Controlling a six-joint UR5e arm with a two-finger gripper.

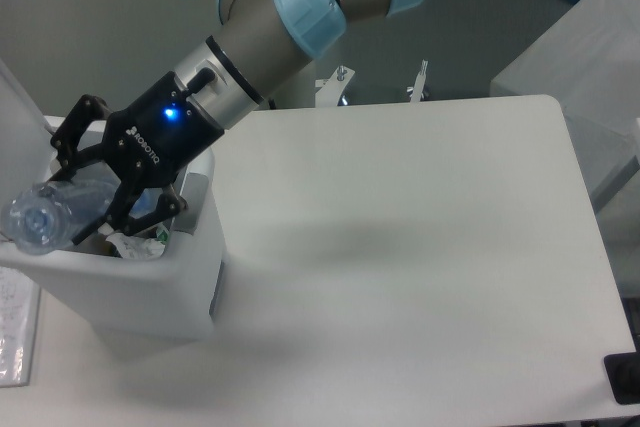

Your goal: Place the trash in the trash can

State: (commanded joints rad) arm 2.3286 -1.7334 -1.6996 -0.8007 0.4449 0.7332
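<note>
**Bottle held over the open white bin**

The clear plastic bottle (50, 215) has a light blue tint and a bumpy, shiny skin. It lies almost on its side, with its round bottom end pointing to the left. It hangs over the open top of the trash can (150, 287), just above the front rim.

The black gripper (100, 195) has its two fingers pressed on the sides of the bottle, one above and one below, so the bottle is pinched between them. A small blue light glows on the black gripper body. White letters are printed there too.

Inside the bin, near the right wall, sits a crumpled whitish wrapper (138, 245). It looks thin and wrinkly, and it has a small green mark on it.

The trash can is a big boxy tub of smooth white plastic with soft round corners. Its lid stands open at the far left edge.

The bin stands on a smooth white table (420, 247) with round corners. The arm (290, 17) is thick and grey with pale blue rings at its joints.
</note>
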